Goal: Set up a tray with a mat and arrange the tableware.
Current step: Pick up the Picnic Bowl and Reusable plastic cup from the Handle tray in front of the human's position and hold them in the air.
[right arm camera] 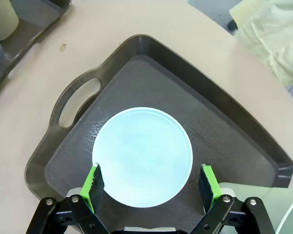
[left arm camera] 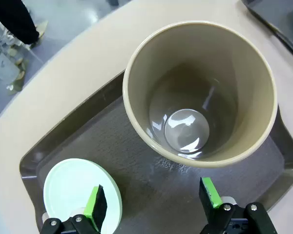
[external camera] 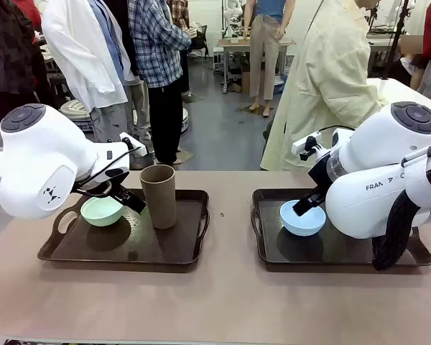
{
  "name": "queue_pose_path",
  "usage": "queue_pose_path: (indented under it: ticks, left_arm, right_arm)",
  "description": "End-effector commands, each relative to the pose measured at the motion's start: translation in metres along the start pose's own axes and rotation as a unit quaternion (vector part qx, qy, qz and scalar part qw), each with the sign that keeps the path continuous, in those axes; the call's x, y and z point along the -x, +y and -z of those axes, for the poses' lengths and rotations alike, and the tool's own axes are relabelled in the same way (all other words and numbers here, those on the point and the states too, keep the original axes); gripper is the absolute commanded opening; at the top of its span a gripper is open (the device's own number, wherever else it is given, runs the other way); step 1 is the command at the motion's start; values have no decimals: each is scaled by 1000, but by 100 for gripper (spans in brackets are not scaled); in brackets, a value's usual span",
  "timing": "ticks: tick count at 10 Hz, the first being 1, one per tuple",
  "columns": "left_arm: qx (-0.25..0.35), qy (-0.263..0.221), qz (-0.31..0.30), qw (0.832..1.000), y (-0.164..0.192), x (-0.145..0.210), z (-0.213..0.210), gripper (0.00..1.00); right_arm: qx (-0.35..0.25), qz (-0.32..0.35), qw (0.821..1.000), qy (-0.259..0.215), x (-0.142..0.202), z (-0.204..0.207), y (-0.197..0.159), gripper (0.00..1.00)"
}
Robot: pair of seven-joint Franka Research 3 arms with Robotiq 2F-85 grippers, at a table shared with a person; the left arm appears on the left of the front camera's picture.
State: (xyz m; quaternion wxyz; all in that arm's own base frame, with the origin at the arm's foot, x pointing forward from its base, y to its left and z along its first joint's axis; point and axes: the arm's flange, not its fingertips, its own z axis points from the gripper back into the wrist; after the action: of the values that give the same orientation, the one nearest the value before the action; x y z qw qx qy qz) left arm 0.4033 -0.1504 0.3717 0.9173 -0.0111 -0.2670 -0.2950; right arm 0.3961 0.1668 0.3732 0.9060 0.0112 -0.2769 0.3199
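Two dark trays lie on the table, each with a dark textured mat point(right arm camera: 224, 131) on its floor. The left tray point(external camera: 57, 251) holds a mint green bowl point(external camera: 100, 210) and an upright brown tumbler point(external camera: 159, 195). My left gripper point(external camera: 127, 195) hovers open between them. From the wrist, its pads point(left arm camera: 97, 204) stand beside the tumbler point(left arm camera: 200, 92), one over the bowl point(left arm camera: 73, 187). The right tray point(external camera: 273, 255) holds a light blue bowl point(external camera: 302, 218). My right gripper point(right arm camera: 150, 183) hangs open over it, fingers either side of the bowl point(right arm camera: 142, 151). A pale green tumbler point(right arm camera: 278, 209) stands beside that gripper.
A person in a pale yellow gown point(external camera: 323, 79) stands at the far side of the table, hands not on it. A strip of bare table point(external camera: 230, 230) separates the trays. The near half of the table is free. Other people stand farther back.
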Motion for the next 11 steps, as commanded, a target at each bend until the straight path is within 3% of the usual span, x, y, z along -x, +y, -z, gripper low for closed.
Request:
queue_pose_path:
  ticks: [1, 11]
  left_arm:
    - [0, 0, 0, 1000, 0, 0, 0, 100]
    - [0, 0, 0, 1000, 0, 0, 0, 100]
  right_arm:
    - [0, 0, 1000, 0, 0, 0, 0, 100]
    - [0, 0, 1000, 0, 0, 0, 0, 100]
